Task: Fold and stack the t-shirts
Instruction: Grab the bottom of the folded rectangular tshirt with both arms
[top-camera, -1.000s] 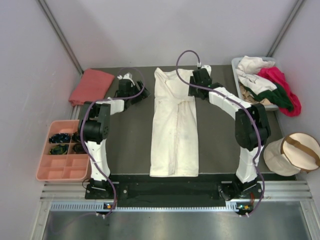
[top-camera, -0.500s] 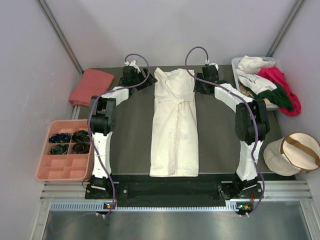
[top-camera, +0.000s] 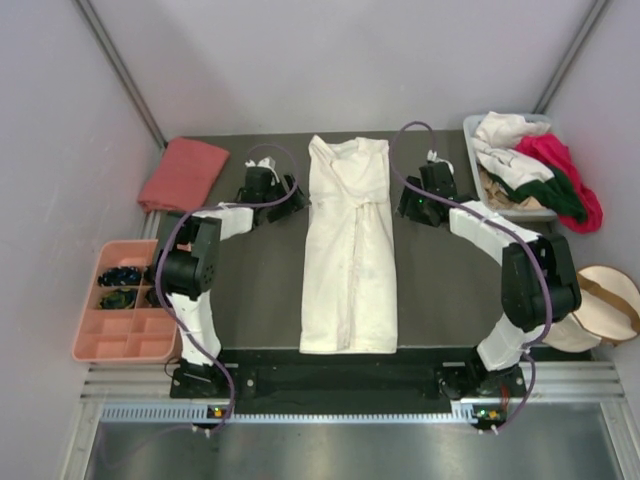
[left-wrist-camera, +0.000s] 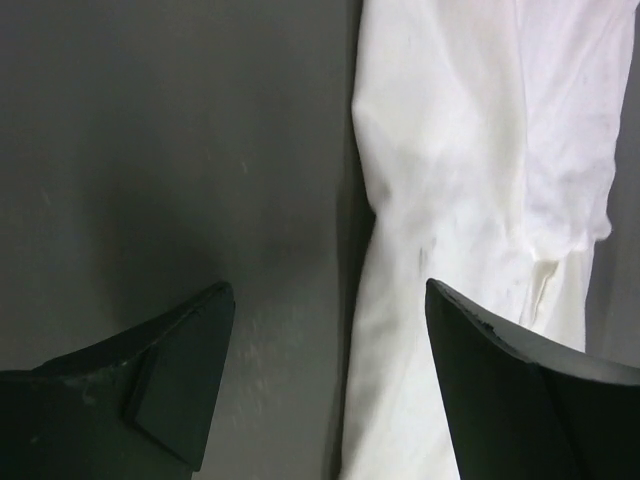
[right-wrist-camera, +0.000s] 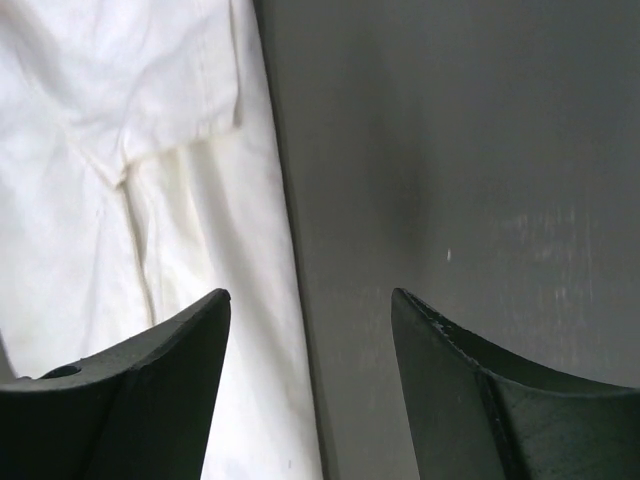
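The left gripper (left-wrist-camera: 330, 290) hangs with its jaws spread and nothing between them. One finger is over the bare dark table (top-camera: 250, 290) and the other over the left edge of the cream-white t-shirt (top-camera: 350, 250). The right gripper (right-wrist-camera: 310, 295) mirrors it on the other side. It is also parted and empty, with one finger above the cloth and one above the table, so the shirt's right edge runs between them. Both tools sit beside the far third of the garment, near where the tucked-in sleeves end.

The shirt lies in the middle of the table as a long narrow strip, with its sides already folded inward, the collar at the far end and the hem at the near end. A salmon-pink t-shirt (top-camera: 183, 172) lies folded at the far left corner. A heap of t-shirts (top-camera: 515, 165) in white, magenta and dark green spills out of a bin (top-camera: 470, 128) at the far right.

The likely next move is for both open grippers to go on toward the near end, to pinch both edges there. The main risk is that a finger catches only the top layer, so the folded side peels open as it rises. If a lower finger fails to slide under the cloth and pushes it instead, the strip would bunch toward the middle. If the two arms close or lift at different heights or times, the fold line would skew and the stack would sit crooked.
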